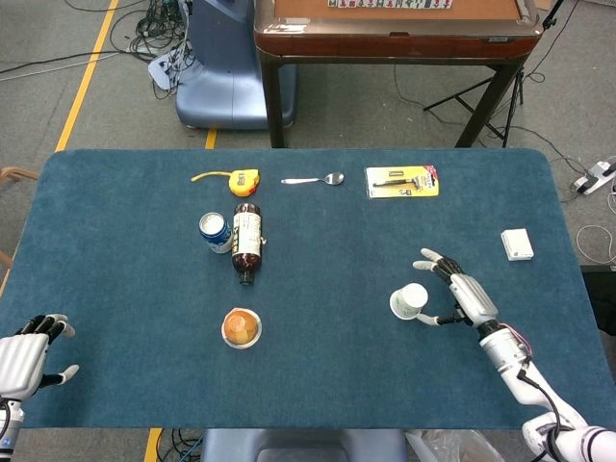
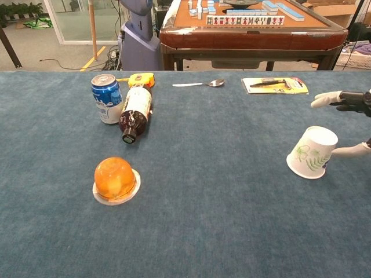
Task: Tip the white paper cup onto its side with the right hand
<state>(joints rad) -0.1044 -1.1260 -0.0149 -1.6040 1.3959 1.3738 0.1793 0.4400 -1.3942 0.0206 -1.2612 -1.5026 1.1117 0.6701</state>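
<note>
The white paper cup (image 1: 409, 301) serves as the landmark: it sits on the blue table (image 1: 318, 375) toward the robot's right side, upside down, its rim flat on the cloth and its base facing up. In the chest view the cup (image 2: 312, 152) stands bottom up, a leaf print showing on its wall. The right hand lies just beside the cup on its right, fingers spread wide; one finger (image 2: 352, 151) reaches to the cup's wall and seems to touch it, while another (image 2: 326, 99) points free above, apart from the cup. It grips nothing.

Nearer than the cup and far off to its left, at the table's near corner, the left hand (image 1: 27, 353) hovers with fingers loosely apart and nothing in it.

Left of the cup and slightly nearer stands an orange jelly cup (image 1: 242, 327). Farther back and left of the cup lies a dark bottle (image 1: 247, 239) on its side, with a blue can (image 1: 216, 232) upright just beside it. To the cup's right and a little farther back lies a small white box (image 1: 517, 244).

Farthest from the cup, along the back edge, lie a yellow tape measure (image 1: 241, 181), a spoon (image 1: 314, 179) and a yellow packaged tool (image 1: 402, 181).
</note>
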